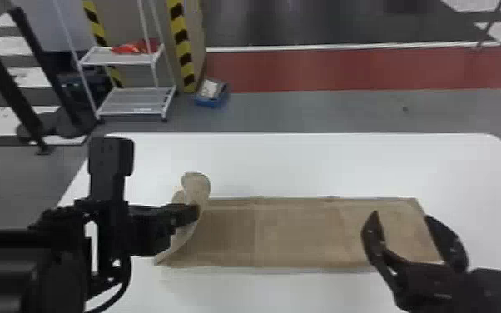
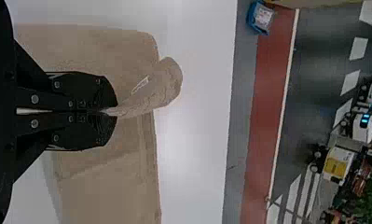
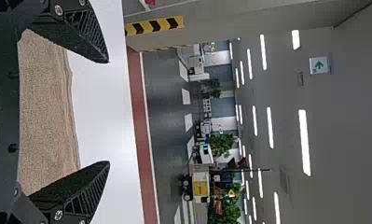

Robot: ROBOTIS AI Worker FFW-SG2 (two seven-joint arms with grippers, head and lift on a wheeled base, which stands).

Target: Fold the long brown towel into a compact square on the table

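Note:
The long brown towel (image 1: 295,233) lies flat across the table, its left end lifted and curled up around my left gripper (image 1: 195,212). In the left wrist view the left gripper (image 2: 114,111) is shut on a fold of the towel (image 2: 151,91), which rises in a rounded loop past the fingertips. My right gripper (image 1: 401,216) stands wide open above the towel's right end. Between the spread fingers of the right gripper (image 3: 108,112) in the right wrist view, the towel (image 3: 46,116) lies beneath with nothing held.
The white table (image 1: 303,162) extends behind the towel and to its right. Beyond it on the floor are a white wire shelf (image 1: 133,102) at the left and a blue box (image 1: 212,98).

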